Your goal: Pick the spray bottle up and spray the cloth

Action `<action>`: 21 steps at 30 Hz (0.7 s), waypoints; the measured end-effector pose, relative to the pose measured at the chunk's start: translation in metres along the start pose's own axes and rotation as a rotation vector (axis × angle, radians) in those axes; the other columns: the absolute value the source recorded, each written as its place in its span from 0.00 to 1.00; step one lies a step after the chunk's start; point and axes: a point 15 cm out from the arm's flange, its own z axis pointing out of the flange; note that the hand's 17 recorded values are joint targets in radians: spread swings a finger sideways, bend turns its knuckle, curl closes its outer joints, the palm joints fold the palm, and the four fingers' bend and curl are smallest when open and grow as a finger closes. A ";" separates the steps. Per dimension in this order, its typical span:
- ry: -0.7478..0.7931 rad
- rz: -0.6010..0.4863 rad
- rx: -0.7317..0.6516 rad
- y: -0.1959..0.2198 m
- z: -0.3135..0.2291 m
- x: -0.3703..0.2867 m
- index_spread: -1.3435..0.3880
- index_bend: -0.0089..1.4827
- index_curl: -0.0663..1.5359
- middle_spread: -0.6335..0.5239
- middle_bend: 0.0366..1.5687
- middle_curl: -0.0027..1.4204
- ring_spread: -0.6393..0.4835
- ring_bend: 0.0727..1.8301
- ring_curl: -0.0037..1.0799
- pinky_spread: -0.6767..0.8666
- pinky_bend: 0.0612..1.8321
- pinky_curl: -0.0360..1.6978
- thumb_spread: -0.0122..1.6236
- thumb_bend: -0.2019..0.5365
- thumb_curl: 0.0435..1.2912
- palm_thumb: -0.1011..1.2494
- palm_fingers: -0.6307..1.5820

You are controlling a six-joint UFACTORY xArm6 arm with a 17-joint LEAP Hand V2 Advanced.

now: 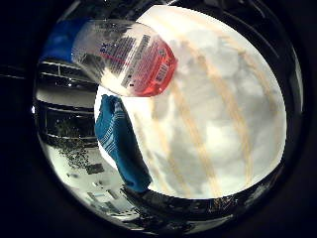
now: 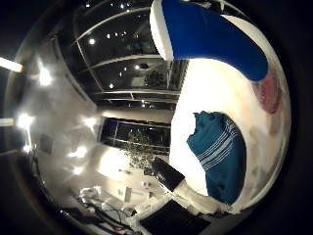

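From the little-finger side of the palm, the clear plastic spray bottle with a printed label and pinkish-red liquid in its lower part point(image 1: 126, 59) fills a good share of the view, so it sits close to the palm and still stands on the white, tan-streaked tabletop point(image 1: 223, 114). The teal cloth with pale stripes point(image 1: 116, 139) lies crumpled on that tabletop near its edge. From the thumb side, the bottle's blue and white spray head point(image 2: 205, 34) crosses close to the camera, with the cloth spread on the tabletop past it. No part of the hand shows in either view, so I cannot tell whether it grips the bottle (the closeness suggests it may). I judge the bottle light and only part full, its smooth thin wall slippery and a little yielding under a squeeze; the stiffer neck just under the head looks the surest hold, leaving the trigger reachable. The cloth is soft and limp.
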 end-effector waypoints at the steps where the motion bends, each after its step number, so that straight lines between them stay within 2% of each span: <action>1: -0.003 -0.006 0.008 -0.004 0.000 -0.001 0.66 0.11 0.20 0.69 0.12 0.24 0.76 0.12 0.25 0.66 0.15 0.21 0.58 0.24 0.21 0.46 0.29; 15: -0.020 -0.005 -0.006 -0.013 0.019 0.000 0.67 0.11 0.21 0.62 0.16 0.25 0.72 0.13 0.25 0.64 0.12 0.20 0.59 0.24 0.21 0.49 0.36; 21: -0.034 0.000 0.002 -0.019 0.028 0.003 0.67 0.11 0.21 0.55 0.22 0.27 0.65 0.20 0.28 0.59 0.13 0.20 0.59 0.25 0.22 0.52 0.46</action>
